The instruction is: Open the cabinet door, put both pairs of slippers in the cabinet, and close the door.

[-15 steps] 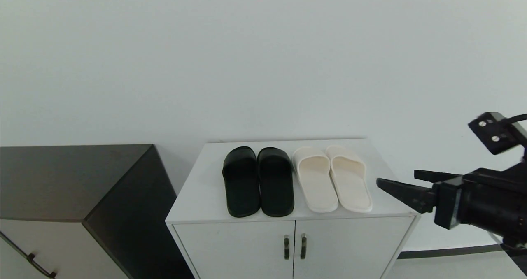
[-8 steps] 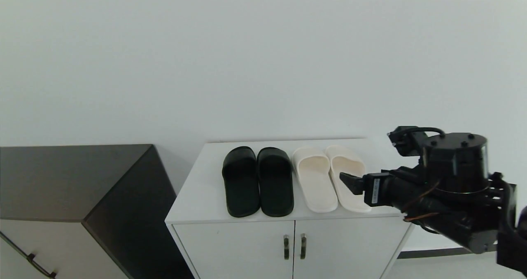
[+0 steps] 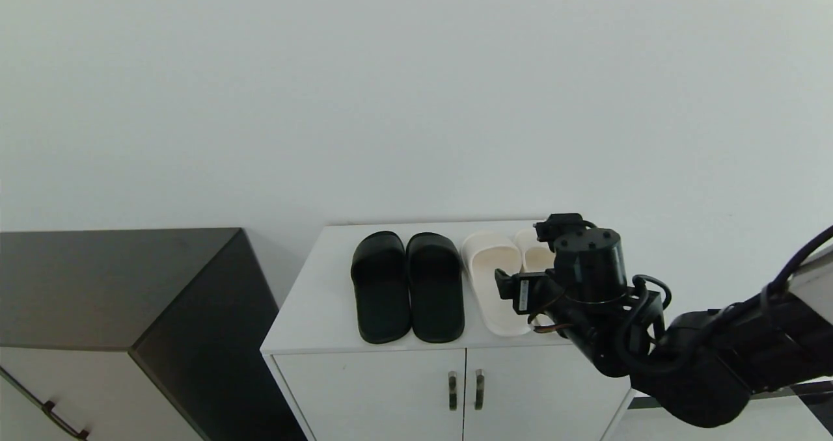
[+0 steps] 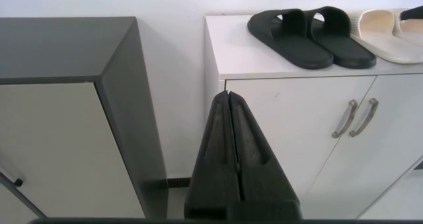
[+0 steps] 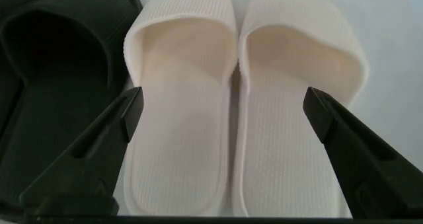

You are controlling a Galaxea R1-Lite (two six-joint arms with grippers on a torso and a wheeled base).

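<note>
Nearest you, the left gripper [image 4: 229,98] hangs low in front of the furniture, its jaws pressed together on nothing. Just beyond it the white cabinet [image 3: 312,317] has both doors [image 3: 371,389] shut, with the two handles [image 3: 452,390] side by side at the middle seam. The opening step is not yet done, so if you lift slippers first, you will likely need a free arm for a handle. On the cabinet top the black pair [image 3: 407,285] lies at the middle and the cream pair [image 5: 182,131] lies just beside it toward the right edge, heels at the front edge and toes toward the wall. The right gripper [image 5: 223,95] hovers at the cream pair, spread wide with one finger to each outer side, holding nothing. To grip well, I judge you should come down centred on the line where the two cream slippers meet. Close slowly so both squeeze together, and keep the inner finger off the neighbouring black slipper. The foam will probably give, so test the hold before lifting.
</note>
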